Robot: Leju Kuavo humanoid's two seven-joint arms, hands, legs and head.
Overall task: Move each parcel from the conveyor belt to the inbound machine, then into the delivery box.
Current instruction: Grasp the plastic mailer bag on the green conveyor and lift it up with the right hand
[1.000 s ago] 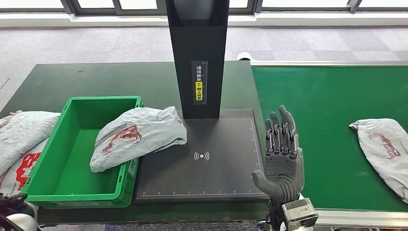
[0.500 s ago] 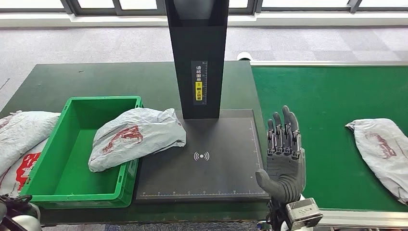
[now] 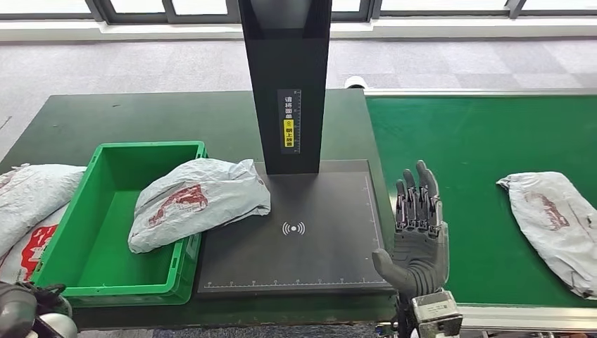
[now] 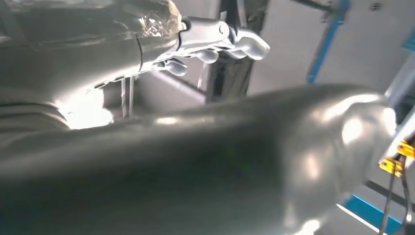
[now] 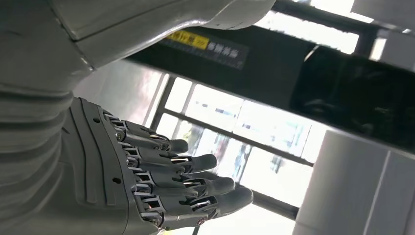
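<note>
**Open right hand waits beside the conveyor as a parcel lies on the belt**

At the far left, two grey parcels (image 3: 32,204) with red printing lie on the dark green table (image 3: 141,116), touching the outer wall of a green delivery box (image 3: 98,282). A third parcel, the draped parcel (image 3: 197,201), is a crumpled grey plastic mailer with a red logo; it lies across the box's right rim, partly inside the box and partly on the inbound machine (image 3: 317,246). That machine is a flat black pad with a wireless symbol and a tall black post bearing a yellow label.

At the lower left corner, a dark part of the left hand (image 3: 24,317) shows; whether it is open or closed cannot be told.

Right of the pad, the right hand (image 3: 417,232) is raised, palm edge toward the camera, fingers straight and apart, holding nothing. It hovers over the seam between the machine and the green conveyor belt (image 3: 479,141).

At the far right, the belt parcel (image 3: 552,225) lies flat on the conveyor, well apart from the hand. It is a soft, wrinkled grey mailer with faint red print, and will likely sag when lifted.

The next step appears to be fetching this parcel. The hand should reach right, come down over the parcel's middle, and close around a good fold of the slack plastic so it does not slip.
</note>
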